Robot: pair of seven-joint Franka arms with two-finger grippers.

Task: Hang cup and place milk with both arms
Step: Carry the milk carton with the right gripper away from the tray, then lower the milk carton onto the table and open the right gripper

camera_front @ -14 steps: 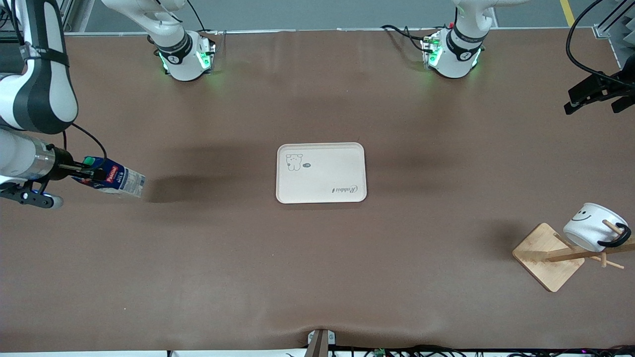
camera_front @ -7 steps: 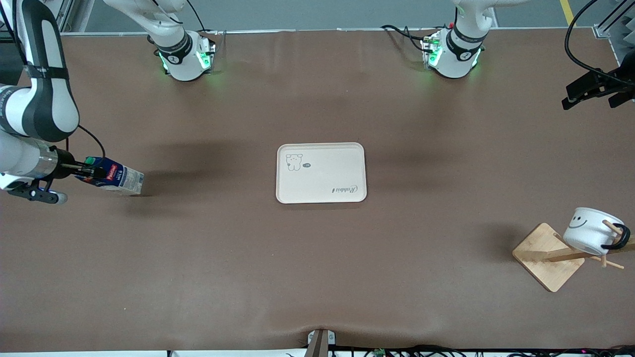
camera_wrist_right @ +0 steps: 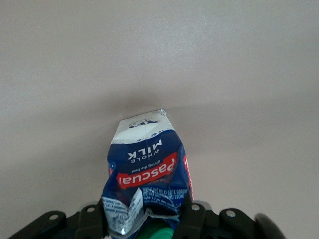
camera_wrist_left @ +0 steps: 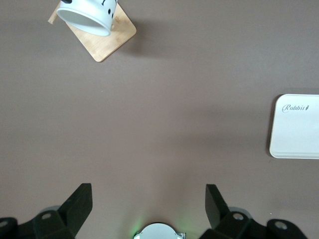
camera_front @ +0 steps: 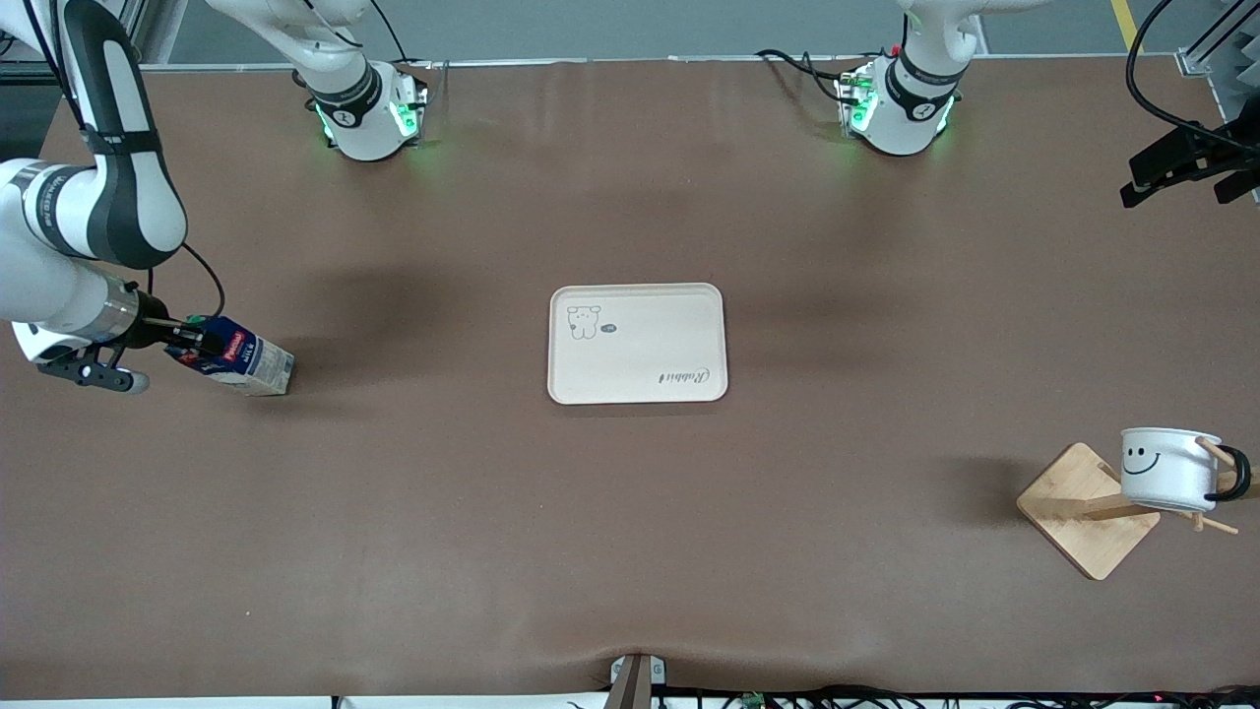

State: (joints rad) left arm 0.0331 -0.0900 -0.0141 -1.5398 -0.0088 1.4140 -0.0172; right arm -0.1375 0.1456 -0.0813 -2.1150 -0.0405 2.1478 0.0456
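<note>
Near the corner of the table closest to the front camera, at the left arm's end, a wooden rack [camera_front: 1088, 510] stands on its square bamboo base, and the cup [camera_front: 1168, 469] hangs on it by its black loop handle, smiley face turned toward the camera, body upright; from the left wrist view the cup [camera_wrist_left: 89, 15] shows its open mouth over the base [camera_wrist_left: 107, 37]. Farther from the camera, in the middle of the table, lies a pale rectangular tray [camera_front: 638, 343] with a small bear drawing in one corner and the word "Rabbit" in another; nothing lies on it. Level with the tray but close to the edge at the right arm's end, the right gripper [camera_front: 193, 339] is clamped on the top of the milk [camera_front: 239, 355], its fingers pinching the carton just below the green cap; the carton leans, its pale lower end at or very near the brown tabletop. The right wrist view shows the milk [camera_wrist_right: 148, 175] with its red label between the black fingers [camera_wrist_right: 192, 214]. Farthest from the camera, the left gripper [camera_front: 1186, 167] waits in the air over the edge at the left arm's end, its fingers [camera_wrist_left: 77, 204] spread wide apart and holding nothing.
</note>
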